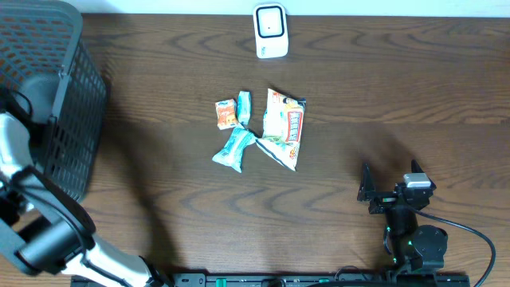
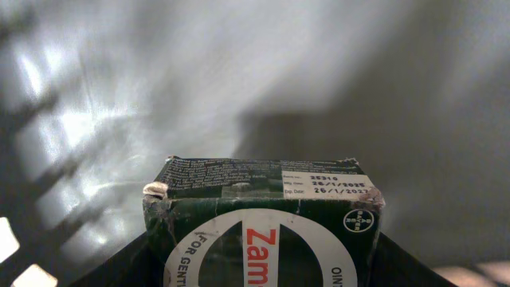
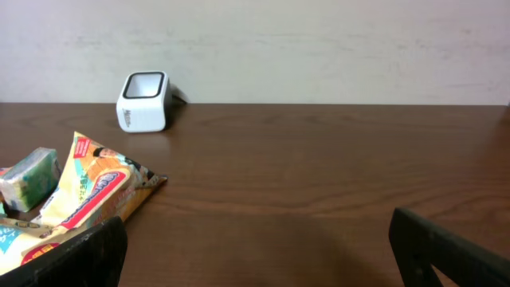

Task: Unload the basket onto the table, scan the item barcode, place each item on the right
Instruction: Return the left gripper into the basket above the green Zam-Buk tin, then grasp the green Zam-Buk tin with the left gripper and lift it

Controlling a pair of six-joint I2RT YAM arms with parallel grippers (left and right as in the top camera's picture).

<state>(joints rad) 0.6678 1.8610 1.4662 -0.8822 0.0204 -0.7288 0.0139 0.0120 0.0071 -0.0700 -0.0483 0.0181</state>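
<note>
Down in the black mesh basket (image 1: pixel 76 119) at the left end of the table (image 1: pixel 398 96), deep in shadow: a dark green box (image 2: pixel 263 219). Printed dates on its top face, a white ring and red "Zam" lettering on the near face. Pinched from both sides by the left gripper (image 2: pixel 263 259) — dark fingers (image 2: pixel 127 267) pressed to its left and right walls at the bottom of the wrist view. From overhead, hidden by the basket wall and by the left arm (image 1: pixel 48 231) bent over the rim.

At the far edge of the table, well apart from the basket: a white scanner (image 1: pixel 271 30), standing upright. Mid-table, clustered and partly touching: a snack bag (image 1: pixel 284 127), a long teal packet (image 1: pixel 234 149), a short teal packet (image 1: pixel 244 106) and an orange packet (image 1: pixel 226 113).

Near the front right, well above the wood: the right gripper (image 1: pixel 388 190) — jaws spread wide and empty, pointed toward the far edge, right of the scanner, with the snack bag off to its left.
</note>
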